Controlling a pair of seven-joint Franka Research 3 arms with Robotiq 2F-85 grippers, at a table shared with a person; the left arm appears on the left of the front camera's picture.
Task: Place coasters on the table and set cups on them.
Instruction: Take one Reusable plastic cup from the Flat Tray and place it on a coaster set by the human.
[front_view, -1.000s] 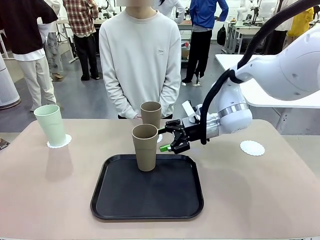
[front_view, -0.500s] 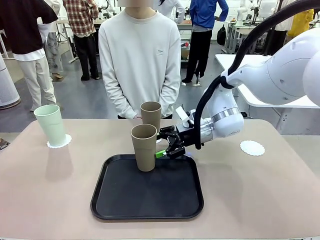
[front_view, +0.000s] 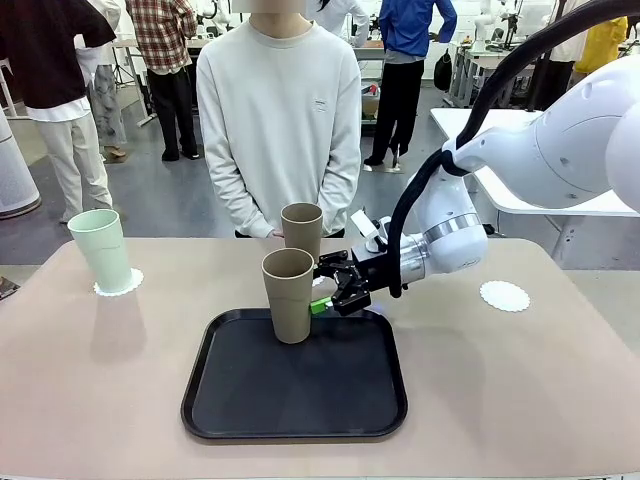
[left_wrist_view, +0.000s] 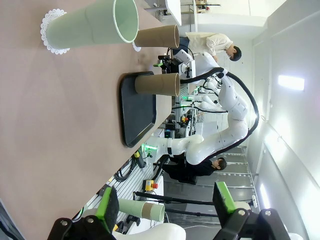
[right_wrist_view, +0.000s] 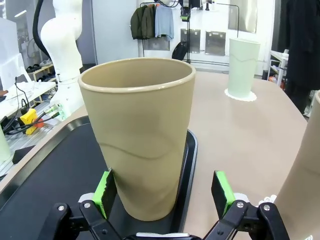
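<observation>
A brown cup (front_view: 290, 295) stands upright on the black tray (front_view: 230, 400). My right gripper (front_view: 325, 286) is open at its right side. In the right wrist view this cup (right_wrist_view: 140, 135) sits between the green pads (right_wrist_view: 104, 189), with a clear gap only on the right. A second brown cup (front_view: 302, 232) stands behind the tray on the table (front_view: 520, 380), on a coaster (left_wrist_view: 136, 47). A mint cup (front_view: 100, 250) rests on a coaster (front_view: 118, 282) at far left. A bare coaster (front_view: 504, 296) lies at right. My left gripper (left_wrist_view: 165, 207) is open, far from the cups.
A person (front_view: 280, 120) stands at the table's far edge, right behind the second brown cup, hands held low. The table's front part is bare. A white table (front_view: 520, 190) stands behind the right arm.
My right gripper has moved slightly left, closer to the brown cup on the tray. It has barely shifted in the last half second. The cups have not moved.
</observation>
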